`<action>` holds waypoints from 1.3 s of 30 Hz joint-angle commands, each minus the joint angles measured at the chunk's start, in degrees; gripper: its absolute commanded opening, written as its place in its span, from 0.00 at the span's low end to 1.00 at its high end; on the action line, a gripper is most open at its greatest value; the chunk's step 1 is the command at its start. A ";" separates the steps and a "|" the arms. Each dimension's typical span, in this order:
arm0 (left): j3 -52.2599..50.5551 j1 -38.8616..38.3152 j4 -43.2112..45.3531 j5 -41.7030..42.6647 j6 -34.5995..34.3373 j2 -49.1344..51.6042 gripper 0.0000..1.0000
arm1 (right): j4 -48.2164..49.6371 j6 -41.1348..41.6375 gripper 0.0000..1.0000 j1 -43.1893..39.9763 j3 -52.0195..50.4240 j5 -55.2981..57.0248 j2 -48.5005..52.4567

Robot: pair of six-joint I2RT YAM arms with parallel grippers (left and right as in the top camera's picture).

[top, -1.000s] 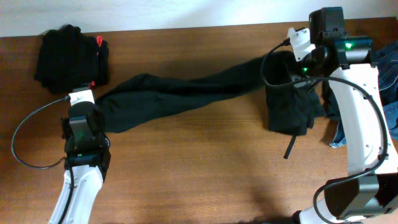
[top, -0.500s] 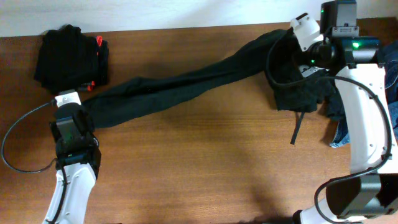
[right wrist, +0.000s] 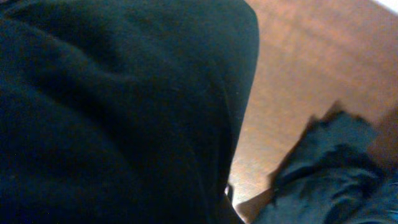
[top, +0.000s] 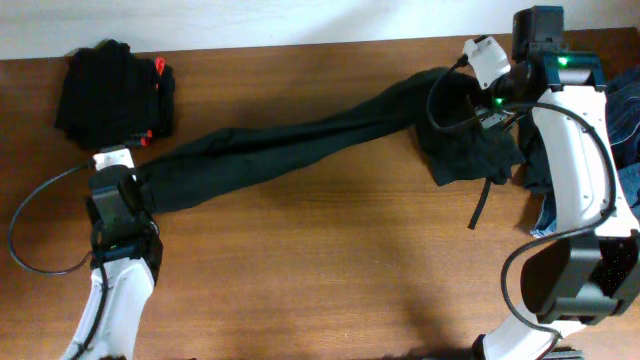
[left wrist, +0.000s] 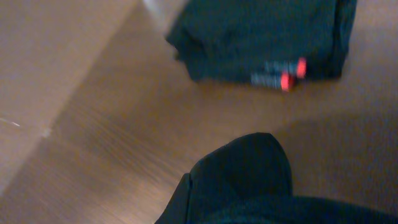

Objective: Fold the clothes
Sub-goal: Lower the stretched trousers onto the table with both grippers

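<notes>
A long pair of black jeans (top: pixel 290 145) is held stretched in a diagonal above the brown table (top: pixel 330 260). My left gripper (top: pixel 128 175) is shut on the leg end at the left. That fabric (left wrist: pixel 249 180) covers its jaws in the left wrist view. At the far right, my right gripper (top: pixel 470 100) is shut on the waist end, which hangs bunched (top: pixel 465 150) below it. Black cloth (right wrist: pixel 118 106) fills the right wrist view and hides those jaws. More of the clothes sit in a folded black pile (top: pixel 112 95) at the back left.
The folded pile carries small red tags (left wrist: pixel 289 78) and lies just ahead of my left gripper. Blue denim (top: pixel 625 190) is heaped at the table's right edge beside the right arm. A dark strap (top: pixel 482 205) dangles from the bunched waist.
My left arm has drawn the leg end leftward, and my right gripper has carried the waist end towards the back. The jeans are now held straighter and tauter.
</notes>
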 commanded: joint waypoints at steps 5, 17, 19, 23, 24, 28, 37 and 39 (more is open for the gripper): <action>0.02 0.55 -0.22 0.72 0.09 3.89 0.00 | -1.79 2.19 0.04 -0.90 0.46 -1.16 0.94; 0.04 0.55 -0.22 0.66 0.11 3.87 0.00 | -4.57 5.64 0.84 -0.90 0.46 -1.18 0.92; 0.02 0.55 0.07 -0.33 0.09 3.87 0.00 | -4.96 5.62 0.91 -0.90 0.46 -1.16 0.90; 0.04 0.55 1.07 -3.43 0.09 3.87 0.00 | -6.10 5.90 0.98 -0.90 0.48 -1.11 -0.07; 0.04 0.55 1.14 -3.43 0.11 3.87 0.00 | -6.54 6.86 0.99 -0.90 0.48 -0.92 -0.44; 0.04 0.55 1.38 -3.43 0.09 3.87 0.00 | -10.40 9.84 0.99 -1.05 0.48 -0.81 -1.49; 0.04 0.55 1.53 -3.41 0.07 3.87 0.00 | -15.76 17.03 0.98 -3.72 -1.14 -0.70 -1.64; 0.04 0.55 1.55 -3.41 0.07 3.87 0.00 | -14.84 17.00 0.98 -4.33 -3.41 -0.72 -1.64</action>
